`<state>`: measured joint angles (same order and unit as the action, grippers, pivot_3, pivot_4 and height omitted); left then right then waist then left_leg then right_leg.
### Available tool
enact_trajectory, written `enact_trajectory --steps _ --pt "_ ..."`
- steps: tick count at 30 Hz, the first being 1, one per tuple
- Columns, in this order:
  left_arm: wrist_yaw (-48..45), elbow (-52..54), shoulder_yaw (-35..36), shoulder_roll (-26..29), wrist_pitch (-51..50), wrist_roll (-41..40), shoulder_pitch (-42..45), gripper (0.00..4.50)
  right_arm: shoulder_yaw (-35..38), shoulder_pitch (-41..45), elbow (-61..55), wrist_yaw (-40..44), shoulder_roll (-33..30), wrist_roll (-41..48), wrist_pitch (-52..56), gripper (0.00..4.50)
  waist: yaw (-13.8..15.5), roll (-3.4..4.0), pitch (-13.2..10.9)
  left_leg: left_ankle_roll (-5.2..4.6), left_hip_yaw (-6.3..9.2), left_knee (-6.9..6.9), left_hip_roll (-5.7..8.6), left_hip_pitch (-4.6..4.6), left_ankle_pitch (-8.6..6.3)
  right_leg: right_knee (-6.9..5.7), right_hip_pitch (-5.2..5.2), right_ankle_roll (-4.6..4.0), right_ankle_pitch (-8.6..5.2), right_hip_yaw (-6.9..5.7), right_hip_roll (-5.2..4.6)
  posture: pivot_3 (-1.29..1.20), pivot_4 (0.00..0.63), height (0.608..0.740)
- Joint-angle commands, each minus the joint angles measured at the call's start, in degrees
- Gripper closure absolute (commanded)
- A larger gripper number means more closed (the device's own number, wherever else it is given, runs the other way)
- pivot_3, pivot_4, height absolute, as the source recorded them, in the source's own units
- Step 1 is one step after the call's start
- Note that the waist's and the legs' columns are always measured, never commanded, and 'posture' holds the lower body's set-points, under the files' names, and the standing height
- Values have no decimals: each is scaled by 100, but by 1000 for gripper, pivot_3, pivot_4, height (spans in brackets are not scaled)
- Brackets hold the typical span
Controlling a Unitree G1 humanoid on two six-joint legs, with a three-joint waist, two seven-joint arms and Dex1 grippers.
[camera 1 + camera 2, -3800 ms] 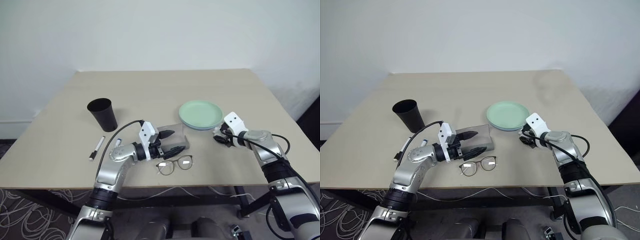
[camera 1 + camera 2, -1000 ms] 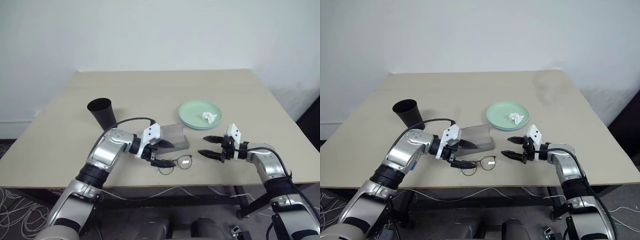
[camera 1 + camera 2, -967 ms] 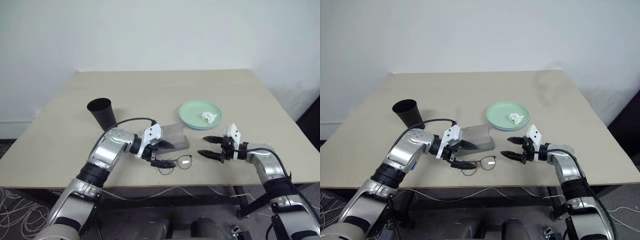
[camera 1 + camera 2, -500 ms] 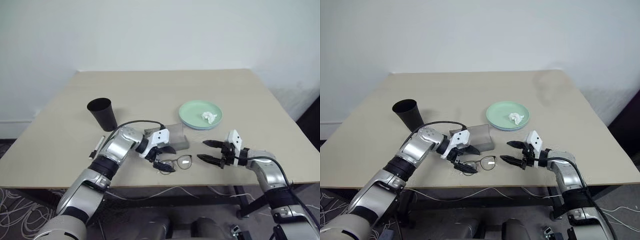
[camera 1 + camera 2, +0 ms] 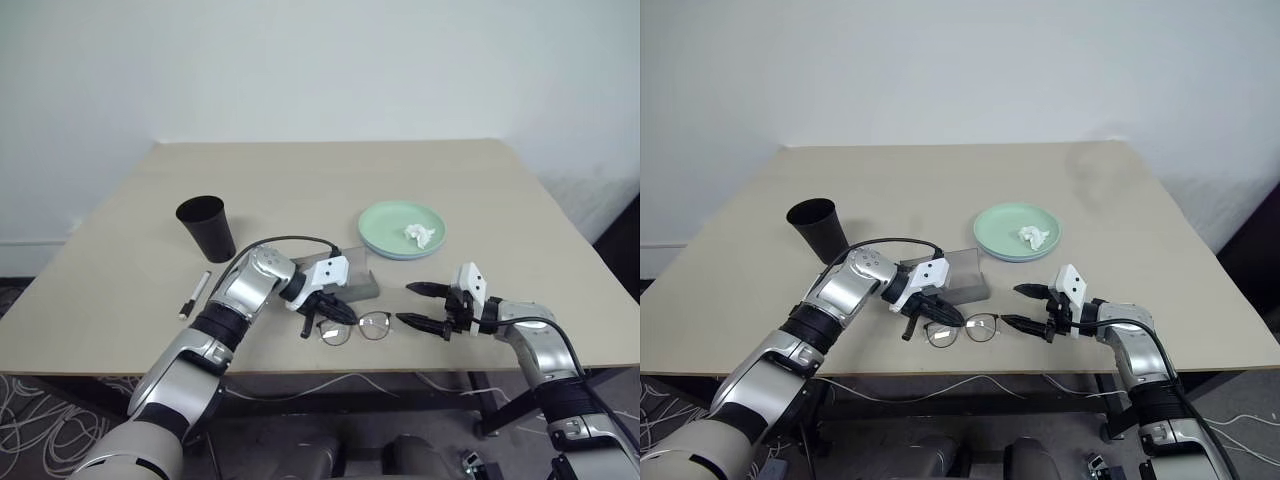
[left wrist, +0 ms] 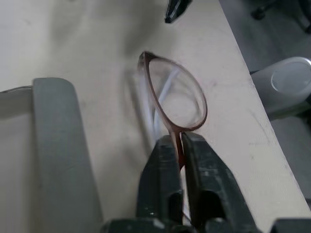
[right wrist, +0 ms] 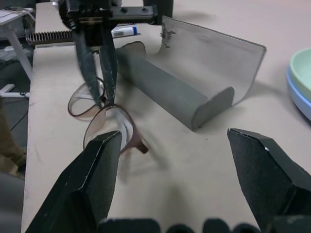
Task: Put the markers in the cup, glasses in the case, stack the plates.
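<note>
The glasses (image 5: pixel 358 327) lie on the table near its front edge, just in front of the open grey case (image 5: pixel 362 283). My left gripper (image 5: pixel 322 313) is shut on the glasses at the bridge, and the left wrist view shows its fingers (image 6: pixel 163 160) pinching the rim beside one lens (image 6: pixel 181 99). My right gripper (image 5: pixel 406 304) hovers open to the right of the glasses, with nothing between its fingers. The black cup (image 5: pixel 207 228) stands upright at the left. One marker (image 5: pixel 194 294) lies in front of the cup, and a blue-capped marker (image 7: pixel 124 31) lies behind the left arm. The mint green plate (image 5: pixel 390 222) sits on the blue one.
A small white crumpled scrap (image 5: pixel 418 234) lies on the green plate. The case's lid (image 7: pixel 214 53) stands raised behind its tray (image 7: pixel 167 90). A black cable (image 5: pixel 285 241) loops over the left arm. The table's front edge (image 5: pixel 420 365) runs close below the glasses.
My left gripper came down over the glasses and closed on their bridge; half a second ago it was open. The right gripper has stayed open in much the same place.
</note>
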<state>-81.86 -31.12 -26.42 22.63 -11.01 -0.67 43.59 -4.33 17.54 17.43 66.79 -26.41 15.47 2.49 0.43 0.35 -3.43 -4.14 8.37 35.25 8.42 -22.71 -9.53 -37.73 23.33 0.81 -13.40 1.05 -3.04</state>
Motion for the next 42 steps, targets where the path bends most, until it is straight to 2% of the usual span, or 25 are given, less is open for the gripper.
enact_trajectory --steps 1,8,26,35,42 --pt "26 10 22 -52 31 68 85 4468 39 107 -135 26 -78 10 -129 729 0 0 0 0 0 2 0 0 0 0 -2 0 0 0 0 0 0 738" --pt "1 73 64 22 36 61 58 4468 47 173 -49 4 -83 -24 -180 729 1 0 0 0 1 1 0 0 0 0 1 1 0 -1 0 0 0 738" --pt "-171 1004 748 454 -432 -493 355 4468 286 430 671 -116 -195 -52 -464 729 -10 -1 -1 0 0 -1 0 -3 0 0 6 3 2 -1 2 0 0 738" --pt "626 285 785 494 71 -12 985 4468 230 482 740 -128 -133 -66 -543 729 -17 -2 -1 0 -1 -1 0 -2 0 -1 2 3 2 1 2 0 0 738" --pt "1189 -742 443 412 687 780 1251 4468 170 459 586 -168 -34 -66 -577 729 -9 -3 -1 1 0 -3 -1 -2 0 -1 6 5 3 -1 5 0 0 738"
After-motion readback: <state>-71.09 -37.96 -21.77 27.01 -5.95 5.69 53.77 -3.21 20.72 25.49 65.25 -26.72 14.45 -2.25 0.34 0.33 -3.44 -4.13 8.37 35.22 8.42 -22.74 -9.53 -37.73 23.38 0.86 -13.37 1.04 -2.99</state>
